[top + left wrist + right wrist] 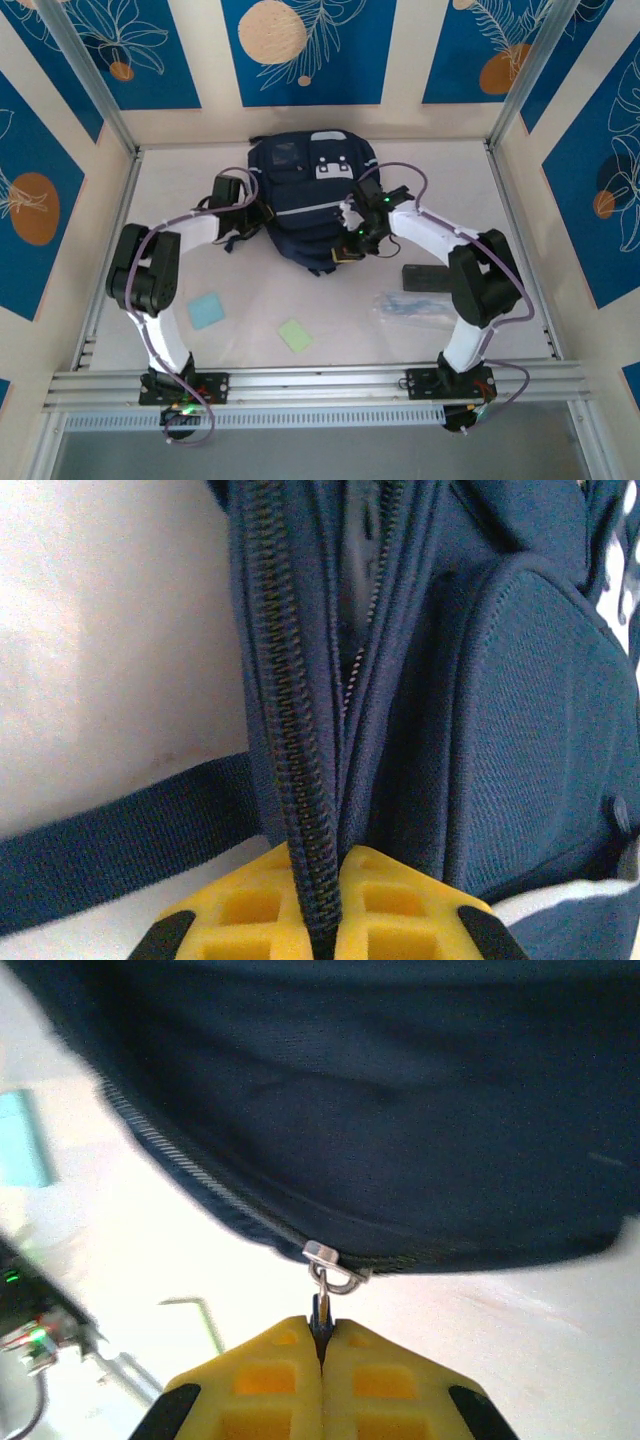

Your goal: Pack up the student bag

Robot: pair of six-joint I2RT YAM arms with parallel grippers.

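Lengthwise toward the far wall (400, 110), the student bag (300, 195), front up.

Pale blue square pad (207, 310), green square pad (296, 335), clear plastic packet (412, 306), flat black box (424, 276), white tabletop (255, 300)

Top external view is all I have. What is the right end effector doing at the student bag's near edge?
Observer: The right end effector is shut on the metal zipper pull of the student bag.
Operator: And the left one?
Observer: The left end effector pinches one zipper edge on the bag's side.
Operator: Is the zipper open there?
Observer: Yes. Beyond that grip, the opposite row of teeth stands apart from the pinched edge.
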